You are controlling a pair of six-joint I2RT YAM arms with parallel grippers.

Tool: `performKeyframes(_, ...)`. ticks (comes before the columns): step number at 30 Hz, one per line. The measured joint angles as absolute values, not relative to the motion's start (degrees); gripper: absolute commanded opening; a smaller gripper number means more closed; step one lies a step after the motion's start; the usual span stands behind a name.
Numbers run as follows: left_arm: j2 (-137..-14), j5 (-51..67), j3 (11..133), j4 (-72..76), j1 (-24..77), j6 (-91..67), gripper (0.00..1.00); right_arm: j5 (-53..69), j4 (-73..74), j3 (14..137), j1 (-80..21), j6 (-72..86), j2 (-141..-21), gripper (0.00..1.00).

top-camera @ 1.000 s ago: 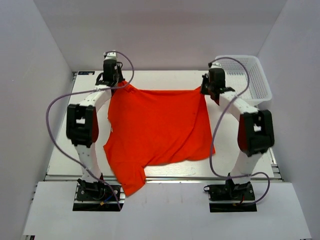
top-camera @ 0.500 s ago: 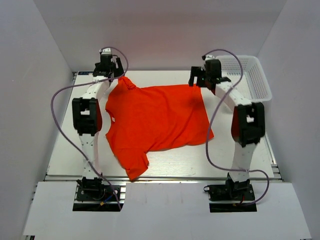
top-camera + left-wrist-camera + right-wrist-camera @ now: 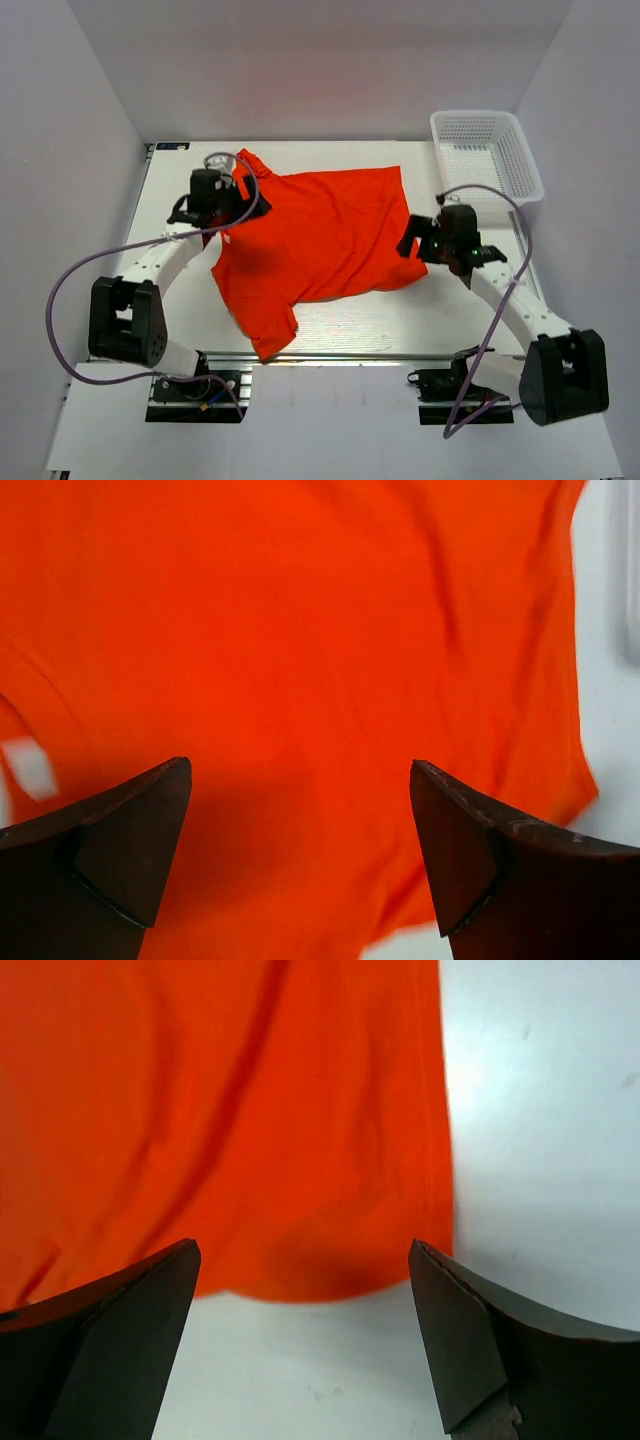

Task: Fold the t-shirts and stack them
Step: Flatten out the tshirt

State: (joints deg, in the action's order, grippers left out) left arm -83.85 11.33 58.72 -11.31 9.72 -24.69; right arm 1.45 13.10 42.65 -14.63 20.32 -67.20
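T-shirt (image 3: 320,235) lies spread on counter (image 3: 380,325) between your two arms, a bit rumpled, one sleeve reaching toward near edge on left. Your left jaws: spread wide, gripping nothing, well above shirt's left part (orange fabric fills nearly all of that wrist view). Your right jaws: also spread, empty, over shirt's near right corner, where you see hem edge and bare counter between them. White mesh basket (image 3: 524,160) sits at far right corner, well apart from shirt.
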Motion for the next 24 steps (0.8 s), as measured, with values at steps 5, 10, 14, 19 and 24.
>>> performKeyframes(5, -77.7, 17.6, 45.7, -13.3, 14.9, -27.9, 1.00, 7.6, 15.0, 31.5, -14.6, 23.7, -60.4, 0.90)
performKeyframes(10, -63.1, 19.2, 35.4, -15.5, 21.2, -30.6, 1.00, 10.7, 14.8, 26.6, -14.7, 25.5, -60.1, 0.89)
performKeyframes(14, -60.0, 18.8, 31.2, -15.0, 23.1, -32.2, 1.00, 9.7, 13.0, 26.3, -14.7, 27.6, -62.7, 0.85)
performKeyframes(19, -64.4, 17.5, 30.8, -14.9, 24.0, -32.2, 1.00, 6.9, 8.4, 26.5, -14.6, 30.1, -67.0, 0.72)
performKeyframes(24, -66.5, 15.0, 30.8, -15.3, 24.5, -31.3, 1.00, 4.7, 4.5, 27.6, -14.7, 31.6, -72.7, 0.03)
